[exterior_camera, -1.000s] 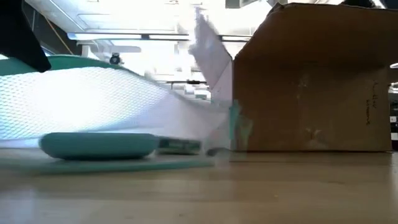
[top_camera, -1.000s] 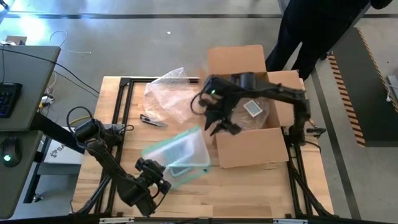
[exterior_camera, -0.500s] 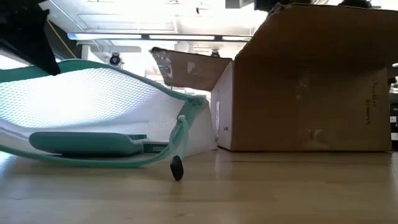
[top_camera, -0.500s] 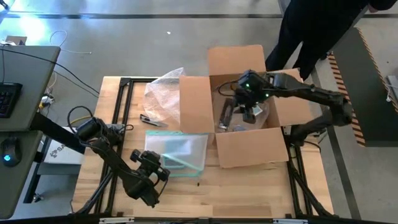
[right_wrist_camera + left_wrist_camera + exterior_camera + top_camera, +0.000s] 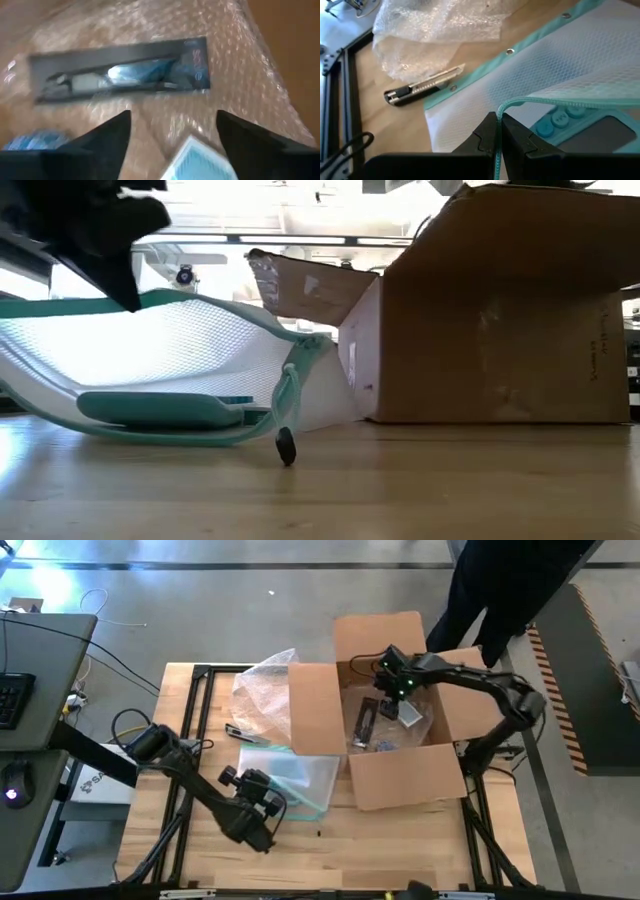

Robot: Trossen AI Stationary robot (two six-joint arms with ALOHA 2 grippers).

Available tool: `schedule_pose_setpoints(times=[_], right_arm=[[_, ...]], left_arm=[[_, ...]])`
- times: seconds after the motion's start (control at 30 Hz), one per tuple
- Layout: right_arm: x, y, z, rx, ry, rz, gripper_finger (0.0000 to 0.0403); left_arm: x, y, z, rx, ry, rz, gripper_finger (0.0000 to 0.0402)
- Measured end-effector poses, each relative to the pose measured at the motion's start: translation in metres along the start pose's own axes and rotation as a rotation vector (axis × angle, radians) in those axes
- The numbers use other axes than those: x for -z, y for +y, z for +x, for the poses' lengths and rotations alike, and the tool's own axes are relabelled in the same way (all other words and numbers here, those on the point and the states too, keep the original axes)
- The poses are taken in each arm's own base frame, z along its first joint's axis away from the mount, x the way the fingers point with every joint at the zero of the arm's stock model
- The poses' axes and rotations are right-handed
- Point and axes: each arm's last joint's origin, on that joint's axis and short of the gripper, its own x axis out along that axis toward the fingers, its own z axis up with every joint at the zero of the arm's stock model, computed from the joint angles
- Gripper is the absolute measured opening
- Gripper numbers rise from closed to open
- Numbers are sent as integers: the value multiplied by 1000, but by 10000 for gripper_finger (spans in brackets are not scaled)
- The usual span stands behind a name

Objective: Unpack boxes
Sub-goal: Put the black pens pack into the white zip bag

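The brown cardboard box stands open at the right, its flaps spread out. My right gripper hangs open inside it, over a long dark packet and a small blue-white pack on bubble wrap, touching neither. At the box's left lies a clear pouch with a teal edge, with a teal device inside. My left gripper is shut on the pouch. My left gripper pinches the pouch's teal zip edge between its two fingers. It comes slanting down from the table's near left side. That edge is raised, so the upper layer arches up, while the pouch's underside rests on the table.
A loose sheet of bubble wrap lies at the far side, left of the box, with a utility knife beside it. A person in dark clothes stands beyond the far right corner. Bare wood stretches along the near edge.
My right gripper has swung from the box's left side toward the right and down into the box. The pouch's right end, raised against the box a second ago, is still off the table. My left gripper has moved toward the far side with the pouch's edge.
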Motion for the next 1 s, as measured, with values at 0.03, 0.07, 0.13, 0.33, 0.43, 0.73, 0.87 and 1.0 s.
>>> schedule_pose_setpoints(times=[0.03, 0.07, 0.13, 0.33, 0.43, 0.73, 0.87, 1.0], right_arm=[[-2, -4, 7, -4, -4, 29, 300], [-3, -7, 13, -8, -6, 57, 309], [-5, -14, 24, -24, -10, 101, 318], [-3, -35, 49, -37, 0, 240, 308], [-2, -45, 53, -93, -33, 304, 299], [1, -51, 58, -326, -63, 368, 275], [1, -53, 59, -265, -56, 374, 266], [3, -55, 61, -165, -26, 357, 260]], left_arm=[[-2, -1, 2, -2, 4, 15, 0], [-4, -1, 4, -4, 7, 31, 0], [-6, -2, 7, -6, 12, 64, 0], [-10, -4, 10, -6, 19, 118, 0], [-10, -4, 10, -5, 19, 118, 0], [-9, -4, 10, -3, 18, 119, 0], [-8, -4, 8, 1, 15, 123, 0], [-8, -4, 8, 2, 15, 124, 0]])
